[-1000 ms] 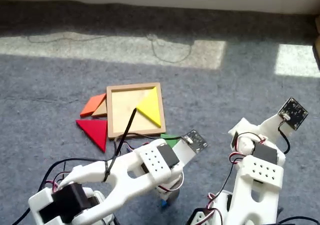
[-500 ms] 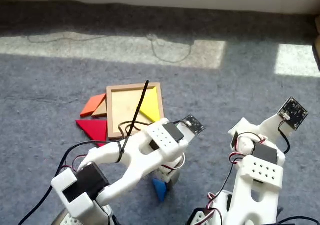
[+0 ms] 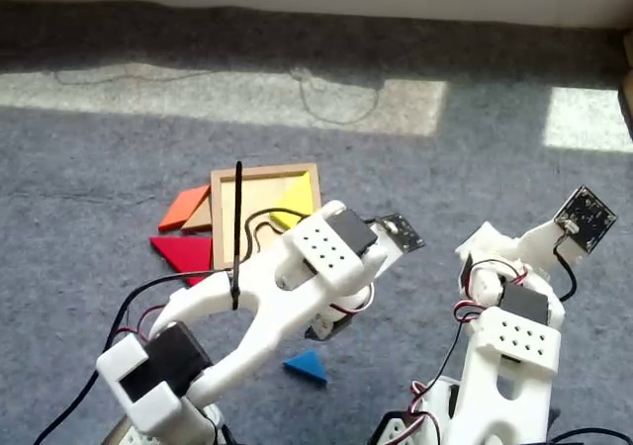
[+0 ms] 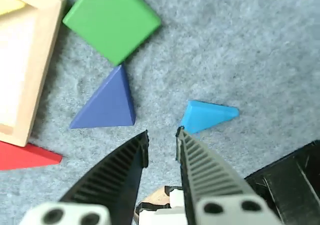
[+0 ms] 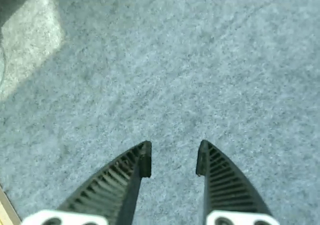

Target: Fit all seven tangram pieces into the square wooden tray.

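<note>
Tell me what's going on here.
A tangram puzzle is being put together on grey carpet. The left gripper is open and empty, poised over the carpet between a dark blue triangle and a light blue triangle, with a green square lying beyond them. The wooden tray holds a yellow triangle; a red triangle and an orange piece lie outside beside it. The right gripper is open over bare carpet, holding nothing.
</note>
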